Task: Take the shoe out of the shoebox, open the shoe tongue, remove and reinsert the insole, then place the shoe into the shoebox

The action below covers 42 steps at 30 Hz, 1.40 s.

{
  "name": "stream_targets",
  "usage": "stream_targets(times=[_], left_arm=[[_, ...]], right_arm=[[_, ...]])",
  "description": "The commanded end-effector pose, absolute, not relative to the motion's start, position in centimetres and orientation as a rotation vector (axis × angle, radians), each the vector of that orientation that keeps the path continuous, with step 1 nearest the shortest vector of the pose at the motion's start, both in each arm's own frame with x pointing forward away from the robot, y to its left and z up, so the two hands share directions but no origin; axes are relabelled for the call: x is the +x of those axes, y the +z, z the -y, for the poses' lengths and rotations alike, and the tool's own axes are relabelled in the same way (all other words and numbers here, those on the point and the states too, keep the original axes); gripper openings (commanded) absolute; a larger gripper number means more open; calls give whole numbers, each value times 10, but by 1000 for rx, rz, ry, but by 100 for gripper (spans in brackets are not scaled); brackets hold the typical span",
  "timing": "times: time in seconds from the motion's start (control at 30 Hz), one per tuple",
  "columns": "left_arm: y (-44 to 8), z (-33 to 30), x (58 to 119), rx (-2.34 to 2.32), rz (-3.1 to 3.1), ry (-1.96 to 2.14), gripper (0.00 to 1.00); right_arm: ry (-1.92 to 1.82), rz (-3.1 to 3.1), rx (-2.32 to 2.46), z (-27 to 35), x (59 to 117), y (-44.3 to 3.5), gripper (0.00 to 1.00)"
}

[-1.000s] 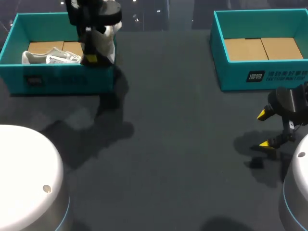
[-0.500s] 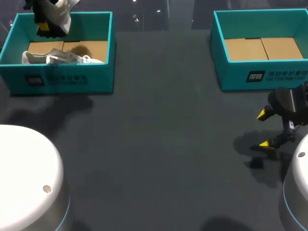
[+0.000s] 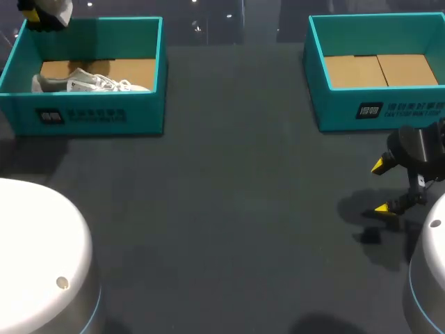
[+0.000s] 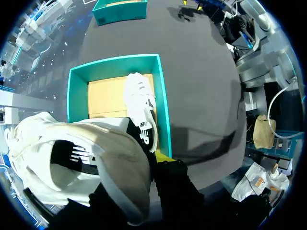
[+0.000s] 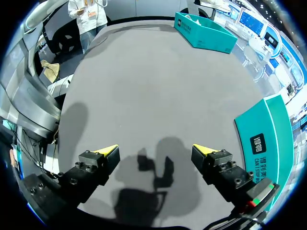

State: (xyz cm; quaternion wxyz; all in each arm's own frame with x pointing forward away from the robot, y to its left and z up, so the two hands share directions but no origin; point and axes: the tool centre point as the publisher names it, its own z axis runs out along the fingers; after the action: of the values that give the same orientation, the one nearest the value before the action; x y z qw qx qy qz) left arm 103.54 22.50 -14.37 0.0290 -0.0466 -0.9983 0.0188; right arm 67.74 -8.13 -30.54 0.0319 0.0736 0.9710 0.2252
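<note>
Over the last second my left claw [image 3: 33, 17] has swung from above the inner end of the left shoebox [image 3: 90, 120] out past its far outer corner, carrying the shoe [image 4: 81, 160] with it; my right claw [image 5: 156, 151] has not stirred. The dark table [image 3: 243, 209] lies well below the left claw and less far under the right one. The left shoebox now sits below the left claw, to its right and nearer to me, and the right shoebox [image 3: 379, 108] stands just beyond the right claw, showing only its cardboard floor. The shoe is clamped in the left claw, hanging close beside the one yellow tip I can see. It is a white trainer with black stripes and a soft padded collar. I judge it light and floppy in the upper but stiff in the sole, so the heel or sole edge is the sounder hold, while the tongue and insole will bend easily. Another white shoe [image 3: 90, 83] lies on its side in the box beneath. The right claw is spread wide and empty.
</note>
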Motion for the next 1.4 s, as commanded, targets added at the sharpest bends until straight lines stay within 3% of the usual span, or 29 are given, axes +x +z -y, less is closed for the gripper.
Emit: stream_targets(times=[0.03, 0.2, 0.33, 0.8, 1.07, 1.4], left_arm=[[-151, -236, 1070, -245, 2923, 71, 0], [-167, -240, 1086, -476, 2879, 81, 0], [-176, -258, 1086, -1031, 2845, -42, 0], [-178, -267, 1090, -1047, 2851, -115, 0], [-179, -316, 1109, -1851, 2358, -289, 0], [-181, -313, 1110, -1894, 2333, -320, 0]], right_arm=[[689, -2988, 227, 81, 676, -306, 100], [689, -2988, 227, 81, 676, -306, 100], [689, -2988, 227, 81, 676, -306, 100], [689, -2988, 227, 81, 676, -306, 100], [689, -2988, 227, 81, 676, -306, 100], [689, -2988, 227, 81, 676, -306, 100]])
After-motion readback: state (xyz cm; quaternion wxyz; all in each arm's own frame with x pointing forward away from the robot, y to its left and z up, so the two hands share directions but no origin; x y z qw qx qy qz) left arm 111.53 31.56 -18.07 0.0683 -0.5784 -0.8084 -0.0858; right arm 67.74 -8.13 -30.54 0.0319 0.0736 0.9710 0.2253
